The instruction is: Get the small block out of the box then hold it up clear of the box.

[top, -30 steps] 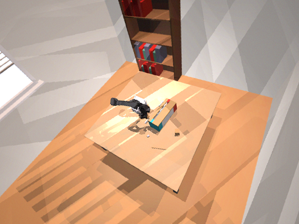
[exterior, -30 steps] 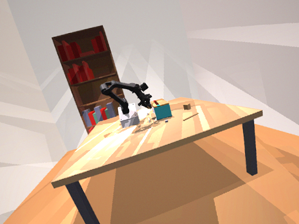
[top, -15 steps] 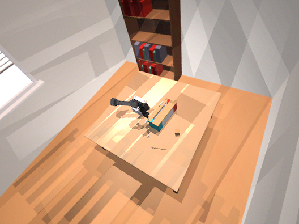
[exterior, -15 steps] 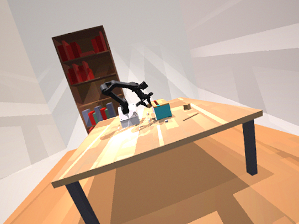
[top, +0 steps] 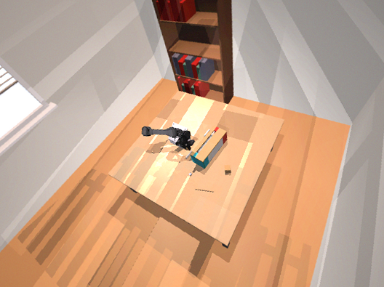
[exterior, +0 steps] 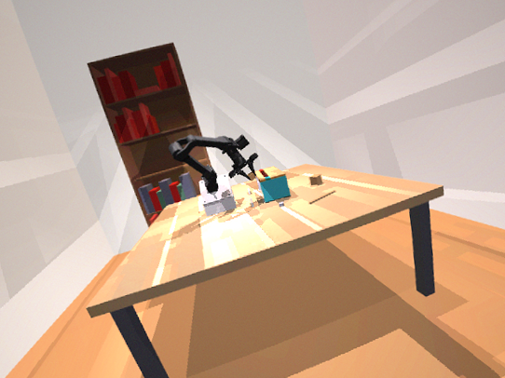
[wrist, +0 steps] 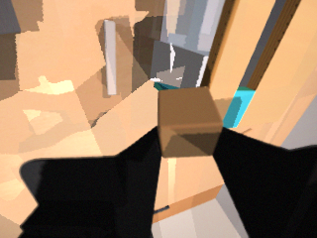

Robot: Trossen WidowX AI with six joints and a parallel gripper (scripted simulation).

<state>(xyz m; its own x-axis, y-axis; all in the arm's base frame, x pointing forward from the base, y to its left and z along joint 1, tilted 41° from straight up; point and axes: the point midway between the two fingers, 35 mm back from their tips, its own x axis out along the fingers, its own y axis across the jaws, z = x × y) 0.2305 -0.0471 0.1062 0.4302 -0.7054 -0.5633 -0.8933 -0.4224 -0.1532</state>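
My gripper (top: 190,144) (exterior: 252,176) (wrist: 182,129) is shut on a brown block (wrist: 188,106), which shows between the two black fingertips in the wrist view. The gripper and block are above the table (top: 211,214) (exterior: 232,247), close beside the box on the robot base's side. The long box (top: 212,144) (exterior: 275,188) (wrist: 238,106) stands upright, with a wooden top, a teal end and a red end. The inside of the box, its shelf included, is mostly hidden.
Another brown cube (top: 227,168) (exterior: 315,180) and a thin stick (top: 204,190) (exterior: 321,196) lie on the table beyond the box. A tiny pale cube (top: 190,174) (exterior: 281,204) lies near the teal end. A pale bar (wrist: 110,57) lies beside the box.
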